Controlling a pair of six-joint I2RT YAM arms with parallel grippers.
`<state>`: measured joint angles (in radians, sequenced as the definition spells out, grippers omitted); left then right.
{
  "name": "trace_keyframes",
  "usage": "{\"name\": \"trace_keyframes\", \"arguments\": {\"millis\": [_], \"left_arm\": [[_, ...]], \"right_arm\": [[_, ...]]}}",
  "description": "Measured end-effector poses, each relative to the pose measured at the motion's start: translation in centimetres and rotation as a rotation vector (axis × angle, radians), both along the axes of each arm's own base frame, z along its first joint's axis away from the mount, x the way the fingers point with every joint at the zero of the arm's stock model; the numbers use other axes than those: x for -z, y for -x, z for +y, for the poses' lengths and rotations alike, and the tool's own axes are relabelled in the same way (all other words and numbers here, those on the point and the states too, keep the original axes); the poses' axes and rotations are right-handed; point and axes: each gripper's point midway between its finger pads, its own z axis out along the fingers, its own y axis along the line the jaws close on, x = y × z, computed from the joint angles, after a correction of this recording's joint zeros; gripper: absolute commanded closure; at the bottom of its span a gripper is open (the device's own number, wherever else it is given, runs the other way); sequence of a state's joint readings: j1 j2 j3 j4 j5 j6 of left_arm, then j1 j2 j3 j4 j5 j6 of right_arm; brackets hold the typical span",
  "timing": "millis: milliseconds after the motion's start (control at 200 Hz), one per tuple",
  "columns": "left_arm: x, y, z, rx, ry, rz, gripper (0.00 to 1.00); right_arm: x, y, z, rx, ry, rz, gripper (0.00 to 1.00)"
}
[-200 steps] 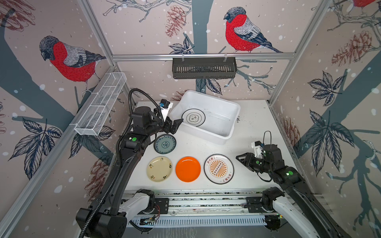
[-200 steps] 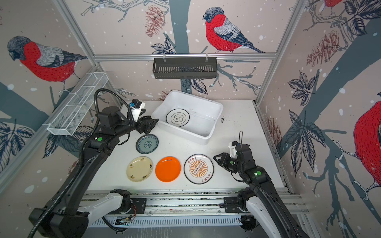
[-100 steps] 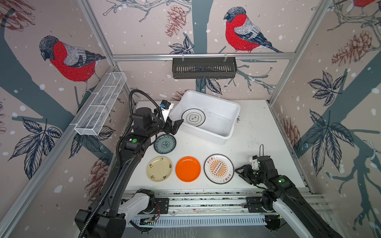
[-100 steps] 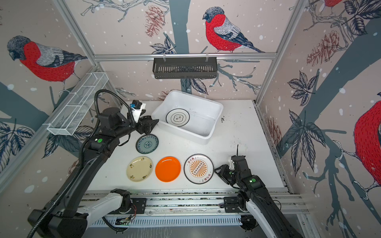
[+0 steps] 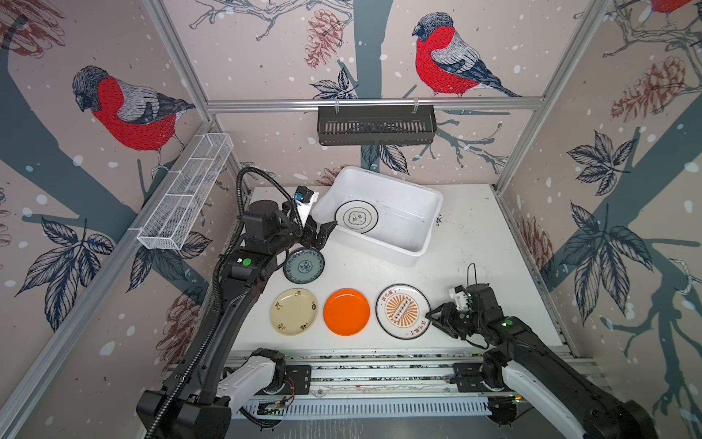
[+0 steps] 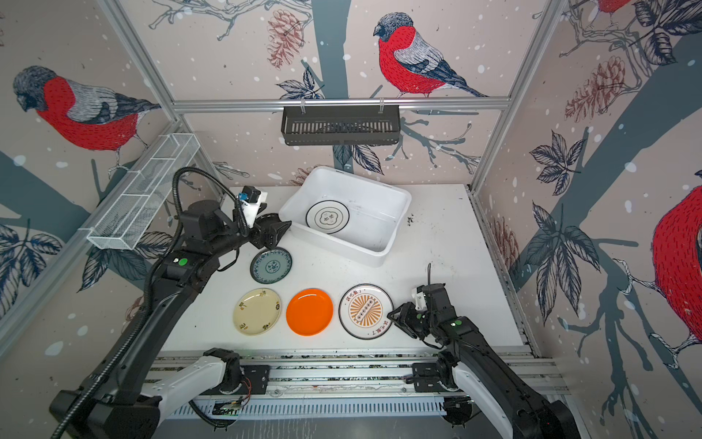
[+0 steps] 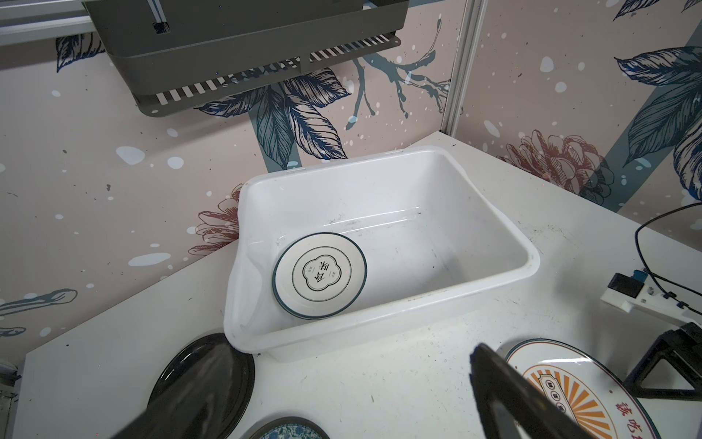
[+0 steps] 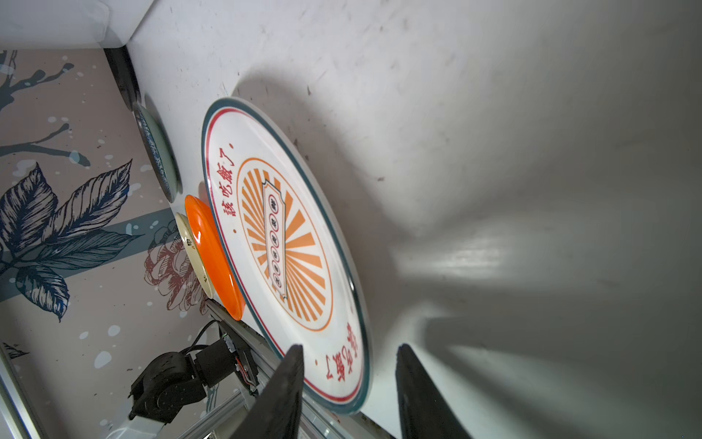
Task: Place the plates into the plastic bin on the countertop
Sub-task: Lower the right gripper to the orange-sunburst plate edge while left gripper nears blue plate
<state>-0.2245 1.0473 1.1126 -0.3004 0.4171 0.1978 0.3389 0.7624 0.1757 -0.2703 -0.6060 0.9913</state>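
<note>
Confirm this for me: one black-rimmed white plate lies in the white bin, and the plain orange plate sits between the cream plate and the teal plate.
One detail is wrong. The plain orange plate sits between the cream plate and the orange-sunburst plate, not the teal plate, as both top views show. One black-rimmed white plate does lie in the white bin.

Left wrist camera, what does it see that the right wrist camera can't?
Only the left wrist view: the black-rimmed plate lying inside the white bin, and the black basket on the wall. Only the right wrist view: the orange plate and the cream plate. Both: the sunburst plate and the teal plate.
</note>
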Motion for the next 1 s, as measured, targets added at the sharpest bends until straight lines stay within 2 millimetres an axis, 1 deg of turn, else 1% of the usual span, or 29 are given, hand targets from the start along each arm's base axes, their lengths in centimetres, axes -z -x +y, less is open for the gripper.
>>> {"name": "trace_keyframes", "arguments": {"millis": [130,240,425,675,765,825,891,1001], "left_arm": [[0.2,0.0,0.0,-0.006,0.006,0.011,0.03],[0.3,0.0,0.1,-0.011,0.008,0.014,0.03],[0.4,0.1,0.4,-0.027,0.006,0.012,0.03],[0.7,0.2,0.5,-0.038,0.021,0.030,0.03],[0.7,0.2,0.5,-0.038,0.021,0.030,0.03],[0.8,0.2,0.5,-0.038,0.021,0.032,0.03],[0.9,0.2,0.5,-0.038,0.021,0.033,0.03],[0.9,0.2,0.5,-0.038,0.023,0.034,0.03]], "right_arm": [[0.4,-0.1,0.3,-0.014,0.002,0.014,0.61],[0.7,-0.3,0.5,-0.030,0.003,0.010,0.65],[0.9,-0.8,1.0,-0.051,-0.012,0.011,0.68],[1.3,-1.2,1.6,-0.091,-0.015,0.008,0.78],[1.5,-1.2,1.5,-0.098,-0.011,0.005,0.83],[1.6,-1.1,1.5,-0.097,-0.007,0.006,0.90],[1.4,-1.0,1.6,-0.117,-0.018,-0.009,0.91],[1.1,-1.4,1.7,-0.114,-0.035,-0.037,0.94]]}}
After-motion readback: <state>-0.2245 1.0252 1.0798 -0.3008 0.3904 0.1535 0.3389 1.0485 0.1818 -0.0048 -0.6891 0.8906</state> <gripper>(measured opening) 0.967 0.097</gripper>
